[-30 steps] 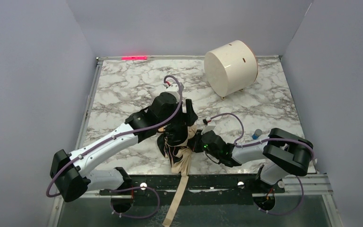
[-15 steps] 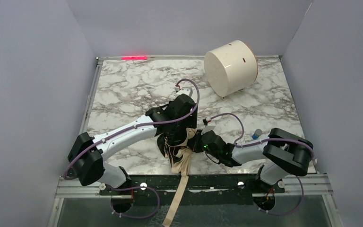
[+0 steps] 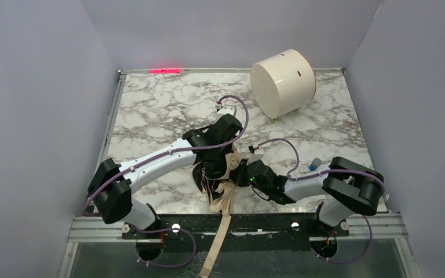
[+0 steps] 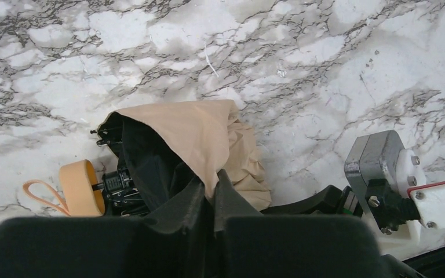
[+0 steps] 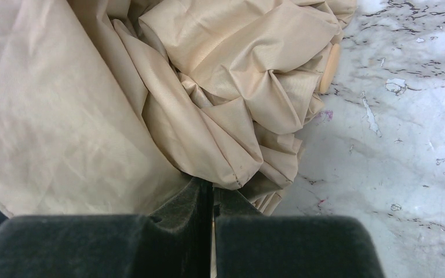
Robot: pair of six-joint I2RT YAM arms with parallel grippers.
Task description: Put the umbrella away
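Reaching diagonally across the table (image 3: 162, 104), the left gripper (image 4: 211, 190) points down, jaws pinched on a fold of the umbrella (image 4: 188, 130) crumpled near the front edge, while the low right gripper (image 5: 211, 190) likewise clamps its fabric from the right.

Even, diffuse light; soft shadows; sharp focus.
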